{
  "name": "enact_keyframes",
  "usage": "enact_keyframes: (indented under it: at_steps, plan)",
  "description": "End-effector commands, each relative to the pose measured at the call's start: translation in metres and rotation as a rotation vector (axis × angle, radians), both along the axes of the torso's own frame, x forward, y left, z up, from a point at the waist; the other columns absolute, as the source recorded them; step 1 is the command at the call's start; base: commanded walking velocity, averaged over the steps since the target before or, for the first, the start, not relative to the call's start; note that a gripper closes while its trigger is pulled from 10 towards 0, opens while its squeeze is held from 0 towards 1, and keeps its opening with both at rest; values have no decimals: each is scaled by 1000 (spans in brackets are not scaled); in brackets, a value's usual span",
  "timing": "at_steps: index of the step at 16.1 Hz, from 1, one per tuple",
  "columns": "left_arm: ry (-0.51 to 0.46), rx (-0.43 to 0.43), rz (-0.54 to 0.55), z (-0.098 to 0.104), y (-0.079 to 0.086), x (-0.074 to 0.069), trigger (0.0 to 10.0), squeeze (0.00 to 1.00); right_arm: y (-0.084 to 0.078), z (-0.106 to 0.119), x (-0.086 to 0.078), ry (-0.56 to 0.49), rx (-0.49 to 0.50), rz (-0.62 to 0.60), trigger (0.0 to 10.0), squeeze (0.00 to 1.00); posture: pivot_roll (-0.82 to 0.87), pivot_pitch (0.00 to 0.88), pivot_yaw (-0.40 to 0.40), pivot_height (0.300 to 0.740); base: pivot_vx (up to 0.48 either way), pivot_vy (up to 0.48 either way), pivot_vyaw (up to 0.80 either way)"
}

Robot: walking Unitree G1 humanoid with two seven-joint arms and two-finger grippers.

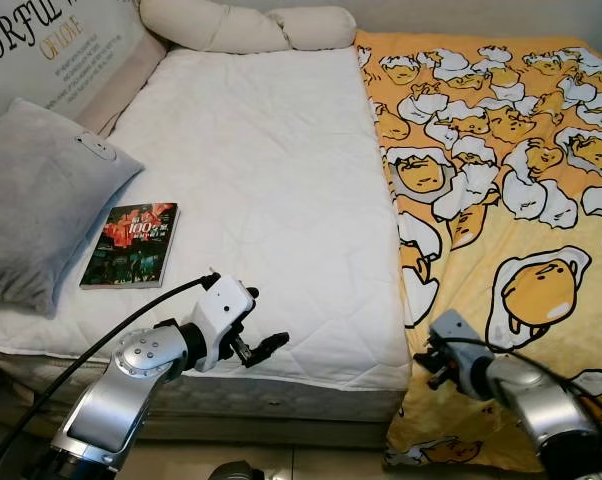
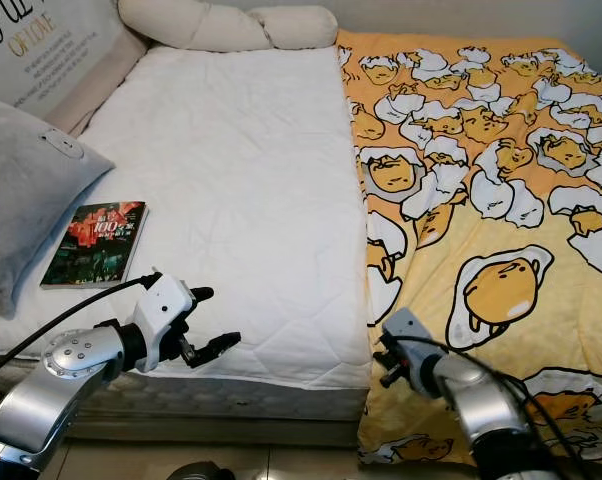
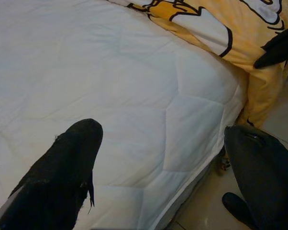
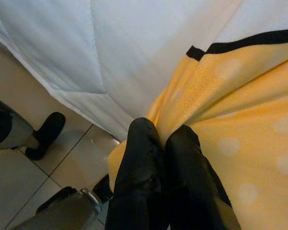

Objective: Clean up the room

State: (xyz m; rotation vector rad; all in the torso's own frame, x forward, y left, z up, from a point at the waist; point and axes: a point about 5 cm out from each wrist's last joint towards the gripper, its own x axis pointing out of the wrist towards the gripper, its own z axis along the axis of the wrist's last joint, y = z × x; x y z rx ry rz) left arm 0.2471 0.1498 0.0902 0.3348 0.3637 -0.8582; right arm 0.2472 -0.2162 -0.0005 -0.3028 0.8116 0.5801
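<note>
the yellow blanket (image 1: 501, 180) with egg pictures lies over the right side of the bed and hangs down over the bed's front edge. the right tool (image 4: 163, 143) is clenched on the blanket, pinching a fold of the yellow cloth near its lower left corner, right where the blanket meets the white mattress cover (image 1: 271, 200). in the head views the right tool (image 1: 431, 362) sits low at the front of the bed, at the blanket's edge. the left tool (image 1: 256, 325) is released, with its two black fingers spread wide apart, and it hovers over the front edge of the white mattress cover, near the blanket but not touching it. a book (image 1: 131, 245) with a dark and red cover lies flat on the white cover on the left side of the bed. just beside the book, a grey pillow (image 1: 36, 200) leans at the left edge. behind it is a cushion with letters (image 1: 61, 50) on it. a long cream pillow (image 1: 246, 28) lies across the top of the bed. under the bed's front edge there is a tiled floor (image 3: 206, 206).
</note>
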Motion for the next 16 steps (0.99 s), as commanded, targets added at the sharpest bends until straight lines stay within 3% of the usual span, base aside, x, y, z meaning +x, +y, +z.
enact_keyframes:
  at_steps: [1, 2, 4, 5, 8, 10, 11, 13, 16]
  plan:
    - [0, 13, -12, -1, -1, -1, 10000, 0, 10, -14, -11, 60, 34, -49, 10000, 0, 89, 0, 32, 740, 0, 0, 0]
    - [0, 16, -14, -2, -1, -1, 10000, 0, 10, -17, -12, 77, 35, -76, 10000, 1000, 92, 0, 31, 740, 0, 0, 0]
    - [1, 22, -7, -3, 1, -2, 10000, 0, 14, -17, -16, 73, 25, -87, 10000, 1000, 92, 0, 29, 740, 0, 0, 0]
    - [-2, 3, 23, -5, 2, -2, 10000, 0, 20, -8, -12, 32, 126, -133, 10000, 1000, 91, 0, 28, 740, 0, 0, 0]
    - [-63, -51, 180, -6, 7, 6, 10000, 0, 19, 12, -10, -41, 160, -114, 10000, 1000, 81, 0, 27, 740, 0, 0, 0]
    - [-180, -118, 403, 2, 11, 19, 10000, 0, 17, 55, 12, -303, 234, -225, 10000, 1000, 64, 0, 29, 740, 0, 0, 0]
    - [-205, -158, 476, 6, 11, 24, 10000, 0, 18, 74, 23, -428, 263, -288, 10000, 1000, 63, 0, 30, 740, 0, 0, 0]
    - [-230, -206, 544, 10, 5, 30, 10000, 0, 29, 91, 36, -598, 225, -360, 10000, 1000, 53, 0, 31, 740, 0, -412, 0]
    - [-247, -190, 602, 6, 5, 33, 10000, 0, 44, 96, 38, -672, 207, -430, 10000, 1000, 55, 0, 21, 740, 0, -480, 0]
